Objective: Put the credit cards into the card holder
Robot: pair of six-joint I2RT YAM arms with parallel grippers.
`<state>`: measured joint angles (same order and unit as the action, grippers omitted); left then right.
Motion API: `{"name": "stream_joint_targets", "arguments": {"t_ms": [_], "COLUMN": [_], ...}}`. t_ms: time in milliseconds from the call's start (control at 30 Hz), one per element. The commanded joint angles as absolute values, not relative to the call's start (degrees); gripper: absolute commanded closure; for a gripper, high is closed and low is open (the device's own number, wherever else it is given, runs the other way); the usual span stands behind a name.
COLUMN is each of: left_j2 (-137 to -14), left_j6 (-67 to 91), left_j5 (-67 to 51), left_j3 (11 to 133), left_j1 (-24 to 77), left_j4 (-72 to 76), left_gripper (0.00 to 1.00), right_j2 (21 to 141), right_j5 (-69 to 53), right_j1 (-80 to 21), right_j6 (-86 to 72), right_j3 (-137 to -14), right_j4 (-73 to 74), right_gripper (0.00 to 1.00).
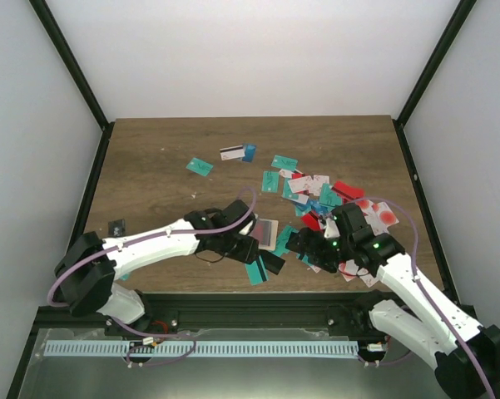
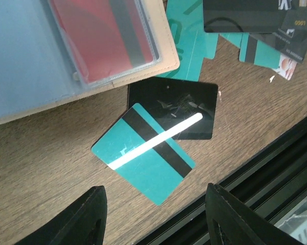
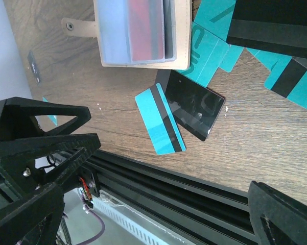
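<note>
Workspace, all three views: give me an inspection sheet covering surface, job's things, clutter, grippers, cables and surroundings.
Surface: wooden table, no spills seen.
Job's things: card holder lies open with a red card in a clear sleeve; a teal card overlaps a black card beside it; heap of cards mid-right, a few strays farther back.
Clutter: small dark item at the left edge, too small to identify.
Grippers: left gripper open over the teal card; right gripper open, empty.
Cables: purple cable loops along each arm.
Surroundings: white walls; black rail at the near edge.
</note>
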<state>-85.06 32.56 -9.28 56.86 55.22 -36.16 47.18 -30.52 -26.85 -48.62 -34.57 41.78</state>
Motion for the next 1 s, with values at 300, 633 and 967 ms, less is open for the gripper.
{"name": "stream_joint_targets", "arguments": {"t_ms": [300,633,967], "left_j2": [-81.78,-80.61,-78.97], "left_j6": [30.04,33.65,37.04], "left_j5": [-11.67,-12.11,-13.44], "left_j3": [53.49,52.13,44.60], "left_j1": [54.96,54.93,54.86], "left_j4": [-34.46,-37.75,-27.07], "left_gripper": [0.44,0.46,0.43], "right_j2": [45.54,45.19,43.51], "right_j5": [-32.74,-25.44,-20.19], "right_j1": [-31.72,-47.82,-55.17], "right_j6": [-57.35,-69.70,-79.03], "right_j3": [-31.13,-28.61,-21.73], "right_j4": [36.95,32.11,24.04], "right_gripper": [0.00,0.00,0.00]}}
